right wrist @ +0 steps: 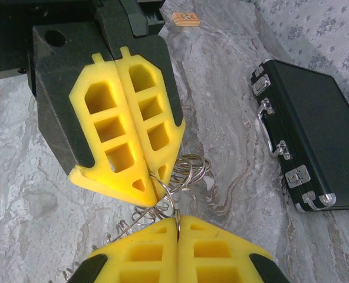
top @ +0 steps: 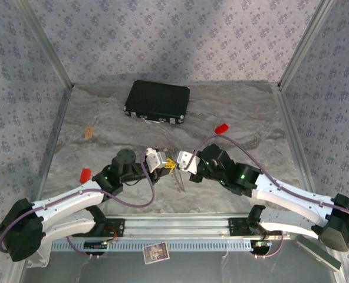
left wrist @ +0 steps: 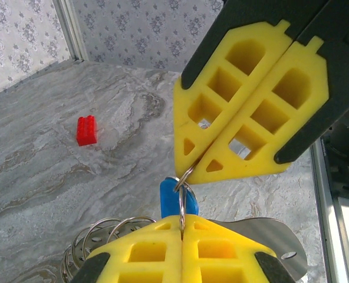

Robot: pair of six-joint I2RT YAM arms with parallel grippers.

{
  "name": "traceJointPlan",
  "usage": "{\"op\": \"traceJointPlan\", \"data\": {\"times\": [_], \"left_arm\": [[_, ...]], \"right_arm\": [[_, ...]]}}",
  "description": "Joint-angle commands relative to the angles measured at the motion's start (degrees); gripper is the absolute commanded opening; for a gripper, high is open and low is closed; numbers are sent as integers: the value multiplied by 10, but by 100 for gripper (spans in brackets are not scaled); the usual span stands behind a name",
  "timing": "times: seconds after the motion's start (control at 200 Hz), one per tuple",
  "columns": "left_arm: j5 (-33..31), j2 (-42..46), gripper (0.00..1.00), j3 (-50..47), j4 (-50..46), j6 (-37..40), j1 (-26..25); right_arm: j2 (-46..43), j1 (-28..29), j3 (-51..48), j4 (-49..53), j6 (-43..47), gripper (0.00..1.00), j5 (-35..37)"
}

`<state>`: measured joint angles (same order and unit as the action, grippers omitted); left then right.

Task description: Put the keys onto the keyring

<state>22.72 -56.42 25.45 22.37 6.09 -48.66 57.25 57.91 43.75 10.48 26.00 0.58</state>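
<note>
Grippers are meeting tip to tip in the middle of the top picture, over the gray table (top: 104,118). The left gripper (top: 164,163) is pressing its yellow fingers (left wrist: 145,250) together, and the right gripper (top: 178,162) is doing the same with its own. Both are pinching the keyring (left wrist: 181,206), a thin silver loop that is standing between the two tips in the lower middle of the left wrist picture. The blue key (left wrist: 166,200) is sitting just behind the loop there; I cannot tell if it is hanging on it. A bunch of silver wire loops (left wrist: 95,236) is sticking out at the lower left, beside the left fingers. A red block (left wrist: 86,130) is lying well apart at the left. A black case (top: 157,101) is sitting in the upper middle of the top picture.
</note>
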Motion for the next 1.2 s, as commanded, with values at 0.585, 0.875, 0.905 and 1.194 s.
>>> {"op": "traceJointPlan", "data": {"times": [0.585, 0.875, 0.905, 1.194], "left_arm": [[4, -2, 0, 19, 30, -7, -2], [5, -3, 0, 17, 33, -7, -1], [4, -3, 0, 18, 33, -7, -1], [-1, -2, 0, 20, 29, -7, -2]], "right_arm": [[-15, 14, -10, -11, 5, 0, 20], [-18, 15, -9, -15, 4, 0, 10], [-17, 15, -8, -15, 4, 0, 8], [-15, 15, -4, 2, 5, 0, -18]]}}
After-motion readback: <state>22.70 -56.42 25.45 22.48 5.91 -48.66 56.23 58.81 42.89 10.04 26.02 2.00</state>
